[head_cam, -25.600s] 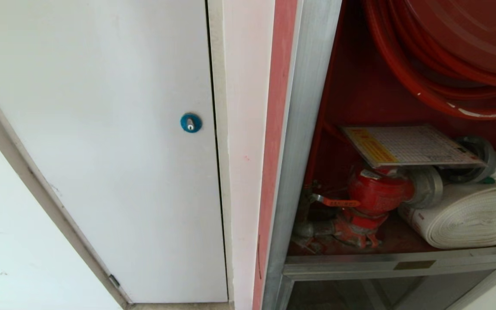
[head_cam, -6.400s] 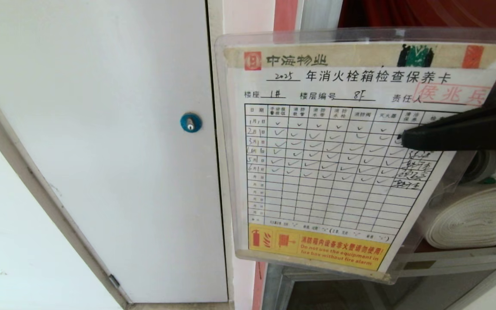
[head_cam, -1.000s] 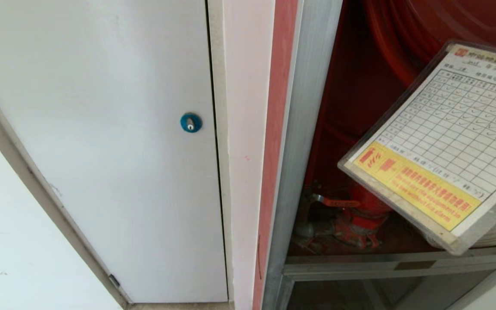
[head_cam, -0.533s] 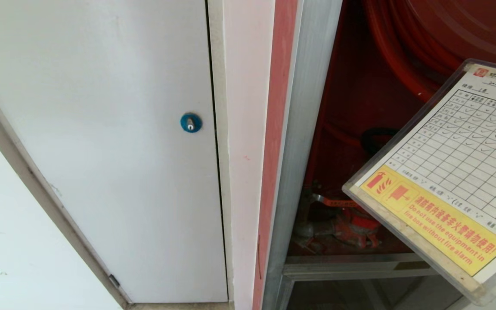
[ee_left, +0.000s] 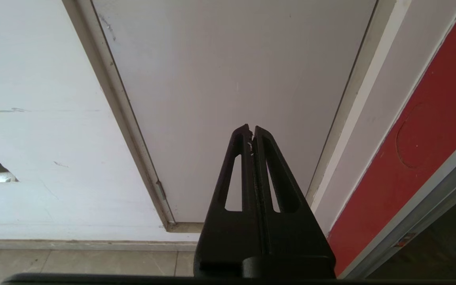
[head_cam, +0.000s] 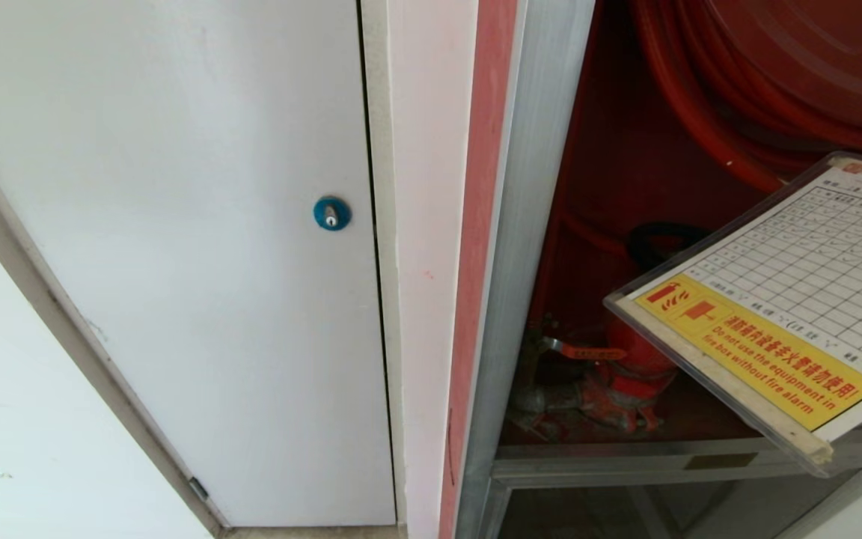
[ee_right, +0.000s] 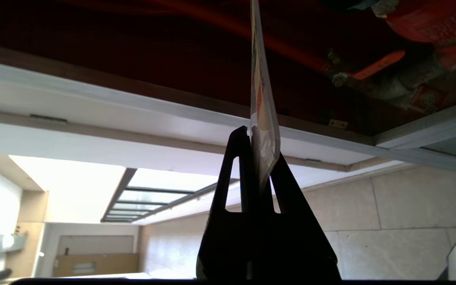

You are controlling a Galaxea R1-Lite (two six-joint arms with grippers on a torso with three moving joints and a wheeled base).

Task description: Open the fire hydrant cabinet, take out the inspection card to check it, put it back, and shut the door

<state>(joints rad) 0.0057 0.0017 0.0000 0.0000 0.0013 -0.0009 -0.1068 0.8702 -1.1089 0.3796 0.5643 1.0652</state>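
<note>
Right gripper (ee_right: pixel 253 130) pinching card (head_cam: pixel 790 299) by one edge | hanging tilted before open cabinet (head_cam: pixel 625 172), above valve (head_cam: pixel 625 374) | likely light, stiff, slick: gripping deep | left gripper (ee_left: pixel 251 128) closed, idle.

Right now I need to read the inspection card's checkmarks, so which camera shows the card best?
The head view: the inspection card is held facing the camera there, grid and yellow strip legible, though its right part runs out of frame. The right wrist view shows it only edge-on, pinched in the right gripper. The left wrist view shows none of it.
</note>
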